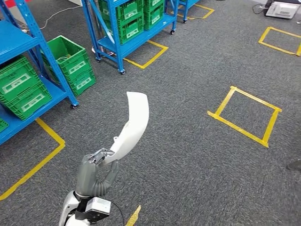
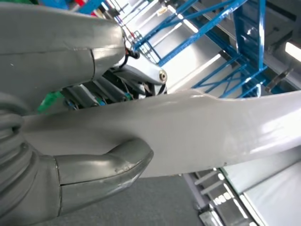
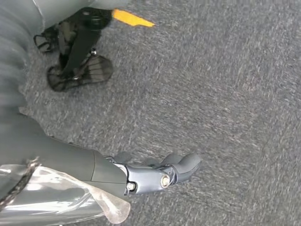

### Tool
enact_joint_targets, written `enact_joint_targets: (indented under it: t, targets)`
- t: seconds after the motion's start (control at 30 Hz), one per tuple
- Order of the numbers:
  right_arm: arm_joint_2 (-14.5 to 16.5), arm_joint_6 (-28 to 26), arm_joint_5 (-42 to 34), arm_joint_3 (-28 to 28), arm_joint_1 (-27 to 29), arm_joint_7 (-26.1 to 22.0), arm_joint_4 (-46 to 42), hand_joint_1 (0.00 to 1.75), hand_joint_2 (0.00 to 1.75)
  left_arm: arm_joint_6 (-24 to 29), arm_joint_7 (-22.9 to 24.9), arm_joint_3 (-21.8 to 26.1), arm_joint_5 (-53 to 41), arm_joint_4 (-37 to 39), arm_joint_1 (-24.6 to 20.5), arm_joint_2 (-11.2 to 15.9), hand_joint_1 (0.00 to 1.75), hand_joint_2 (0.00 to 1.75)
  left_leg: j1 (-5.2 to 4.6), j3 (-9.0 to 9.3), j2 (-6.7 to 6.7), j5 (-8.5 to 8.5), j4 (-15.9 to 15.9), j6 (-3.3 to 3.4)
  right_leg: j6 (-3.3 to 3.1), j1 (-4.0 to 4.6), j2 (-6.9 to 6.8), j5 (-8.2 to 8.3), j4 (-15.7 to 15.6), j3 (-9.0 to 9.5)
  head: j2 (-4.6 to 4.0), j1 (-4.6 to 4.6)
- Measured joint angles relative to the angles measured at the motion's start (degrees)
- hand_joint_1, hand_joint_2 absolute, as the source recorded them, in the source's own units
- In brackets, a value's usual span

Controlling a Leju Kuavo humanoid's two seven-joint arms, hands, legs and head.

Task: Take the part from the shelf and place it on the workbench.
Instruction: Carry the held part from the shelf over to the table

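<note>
Gripping the part at its lower end, the left hand is recorded in the head view; the curved white part is held tilted upward above the grey carpet, well apart from the shelves.
Blue shelving is listed at the left, carrying green crates with white labels (writing too small to be read); a second blue rack with labelled green crates is noted farther back. Yellow tape squares are marked on the carpet.

Left wrist view: the part is seen clamped between the thick grey thumb and the darker fingers; blue shelf framing is noted behind.

Right wrist view: the right hand is seen above the carpet, its fingers extended and nothing held. A yellow tape end is noted.
</note>
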Motion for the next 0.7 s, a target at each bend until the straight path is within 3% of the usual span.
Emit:
enact_joint_targets:
  t: [0.07, 0.1, 0.17, 0.23, 0.3, 0.37, 0.43, 0.5, 0.57, 0.6, 0.63, 0.7]
  targets:
    - [0.0, 0.1, 0.4, 0.0, 0.0, 0.0, 0.0, 0.00, 1.75, 0.1, 0.0, 0.0, 0.0, 0.0, 0.2, 0.0, 1.75, 1.75, -0.07, -0.26, 1.65, 0.09, 0.0, -0.05, 0.44, -0.28, -0.72, -2.18, 5.6, -1.98, 0.00, -0.01]
    - [0.0, 0.2, 0.5, 0.0, 0.1, 0.0, 0.0, 0.00, 1.75, 0.3, 0.0, 0.0, 0.0, 0.0, 0.3, 0.0, 1.75, 1.75, -0.06, -0.31, 2.37, 0.11, 0.0, -0.10, 0.60, -0.39, -0.90, -1.73, 5.4, -1.42, 0.00, 0.01]
    - [0.1, 0.4, 0.7, 0.0, 0.2, 0.1, -0.2, 0.00, 1.75, 0.5, 0.0, 0.1, 0.0, 0.0, 0.3, 0.0, 1.75, 1.75, -0.02, -0.25, 3.62, 0.06, 0.1, -0.34, 0.73, -0.54, -2.08, 1.40, -1.3, 2.95, 0.00, 0.02]
    - [0.6, 0.5, 0.6, 0.0, 0.1, 0.3, -0.8, 0.00, 1.75, 0.8, 0.0, 0.1, 0.0, 0.0, 0.3, 0.0, 1.75, 1.75, -0.27, -0.26, 4.69, -0.08, 0.3, -0.92, 0.35, -0.26, -4.06, 3.30, -8.7, 7.34, 0.00, -0.02]
    - [1.3, 0.5, 0.6, 0.0, 0.0, 0.4, -1.4, 0.00, 1.75, 1.0, 0.0, 0.2, 0.0, 0.0, 0.3, -0.1, 1.75, 1.75, -0.52, -0.28, 5.64, -0.10, 0.4, -1.56, -0.49, 0.13, -4.48, 3.28, -10.9, 8.38, 0.00, -0.11]
    - [1.7, 0.5, 0.6, 0.0, 0.2, 0.5, -1.7, 0.00, 1.75, 1.0, 0.0, 0.2, -0.1, 0.0, 0.3, -0.2, 1.75, 1.75, -0.36, -0.15, 6.09, -0.31, 0.6, -2.19, -1.39, 0.10, -3.42, 3.54, -10.9, 8.13, 0.00, -0.12]
    - [2.0, 0.4, 0.6, 0.0, 0.2, 0.6, -2.0, 0.00, 1.75, 1.0, 0.0, 0.3, -0.1, 0.0, 0.2, -0.2, 1.75, 1.75, -0.10, -0.93, 4.12, -2.23, 2.9, -2.83, -2.21, -0.08, -2.44, 3.87, -11.1, 8.15, 0.00, -0.31]
    - [2.2, 0.4, 0.6, 0.0, 0.0, 0.6, -2.3, 0.00, 1.75, 1.1, 0.0, 0.3, -0.1, 0.1, 0.4, -0.1, 1.75, 1.75, 0.04, -3.85, 1.35, -6.10, 9.7, -3.09, -2.74, -0.09, -1.30, 4.11, -11.1, 8.05, 0.00, -0.62]
    - [2.4, 0.3, 0.6, 0.0, -0.1, 0.7, -2.4, 0.00, 1.75, 1.1, 0.0, 0.3, -0.1, 0.2, 0.6, 0.0, 1.75, 1.75, 0.04, -6.93, 0.43, -8.59, 16.5, -2.99, -2.96, 0.14, 0.05, 4.23, -11.1, 7.88, 0.00, -0.68]
    - [2.4, 0.3, 0.6, 0.0, 0.0, 0.7, -2.5, 0.00, 1.75, 1.1, 0.0, 0.3, -0.1, 0.2, 0.6, 0.0, 1.75, 1.75, 0.01, -7.32, 0.30, -8.14, 17.2, -2.81, -3.01, 0.27, 0.79, 4.26, -11.1, 7.85, 0.00, -0.67]
    - [2.5, 0.3, 0.6, 0.0, 0.0, 0.7, -2.5, 0.00, 1.75, 1.1, 0.0, 0.3, -0.1, 0.3, 0.6, 0.0, 1.75, 1.75, -0.03, -6.64, 0.12, -6.57, 15.6, -2.53, -3.03, 0.38, 1.53, 4.29, -11.0, 7.87, 0.00, -0.67]
    - [2.6, 0.3, 0.6, 0.0, 0.0, 0.7, -2.5, 0.00, 1.75, 1.1, 0.0, 0.3, -0.1, 0.3, 0.6, 0.1, 1.75, 1.75, -0.13, -3.35, -1.73, -2.26, 8.2, -1.69, -2.99, 0.50, 2.97, 4.30, -10.9, 7.86, 0.00, -0.63]
